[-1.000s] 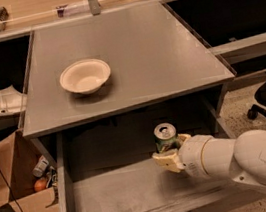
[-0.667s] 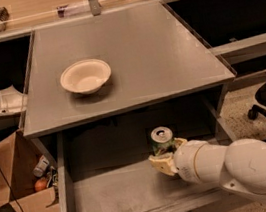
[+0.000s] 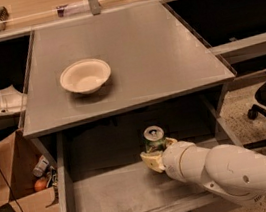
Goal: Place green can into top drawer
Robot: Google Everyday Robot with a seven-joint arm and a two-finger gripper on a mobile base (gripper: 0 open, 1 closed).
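I log the gripper [image 3: 153, 158] over the open top drawer [image 3: 107, 196], arm entering from 4 o'clock, fingers pinching the lower body of the green can [image 3: 154, 139]. Can: upright, silver top showing, toward the drawer's back, at 5 o'clock from the cream bowl [image 3: 85, 76] on the grey table [image 3: 160, 58]. Cardboard box [image 3: 17, 203]: at the drawer's 9 o'clock.

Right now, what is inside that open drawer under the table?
A green can, upright, gripped by the robot's hand, over the grey floor of the drawer. The arm hides the floor beneath it, and the hand hides the can's base.
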